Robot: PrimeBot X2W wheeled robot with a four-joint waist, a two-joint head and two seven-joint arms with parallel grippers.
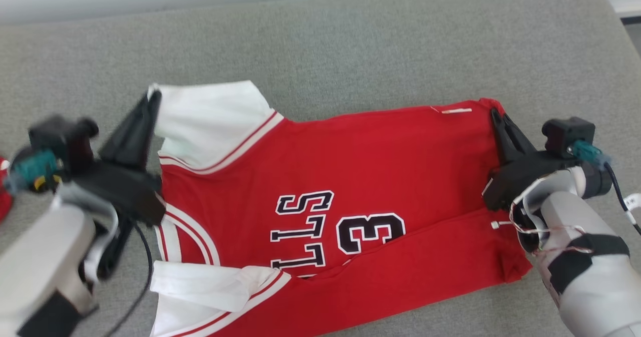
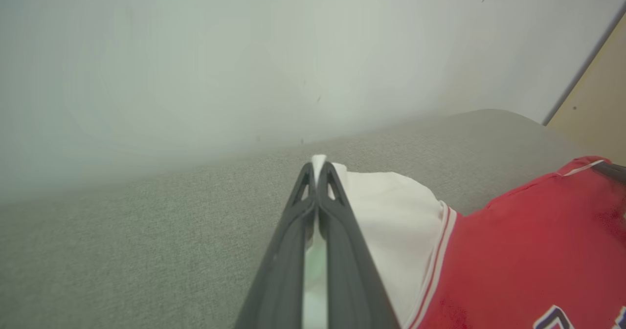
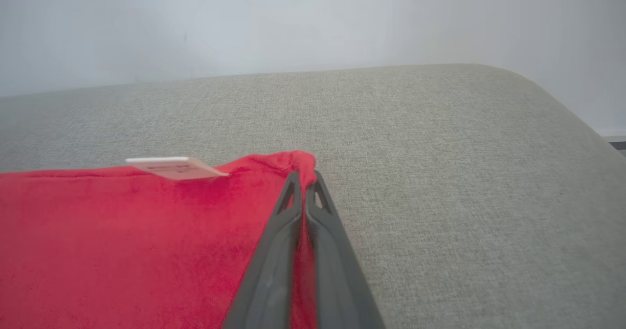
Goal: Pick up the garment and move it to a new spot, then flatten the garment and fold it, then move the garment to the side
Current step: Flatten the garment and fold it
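The garment (image 1: 350,177) is a red basketball jersey with white sleeves and black lettering, spread across the grey cushion with its near edge folded over. My left gripper (image 1: 154,96) is shut on the far white sleeve's corner; in the left wrist view white cloth (image 2: 391,211) shows pinched between the tips of the left gripper (image 2: 319,165). My right gripper (image 1: 496,111) is shut on the far red hem corner; in the right wrist view red fabric (image 3: 146,231) bunches at the tips of the right gripper (image 3: 304,175). A small white tag (image 3: 171,166) sticks up near that corner.
The grey upholstered surface (image 1: 350,51) stretches beyond the jersey to a pale wall; its right end curves down at a rounded corner (image 1: 601,6). A bit of another red item (image 1: 4,197) shows at the far left edge.
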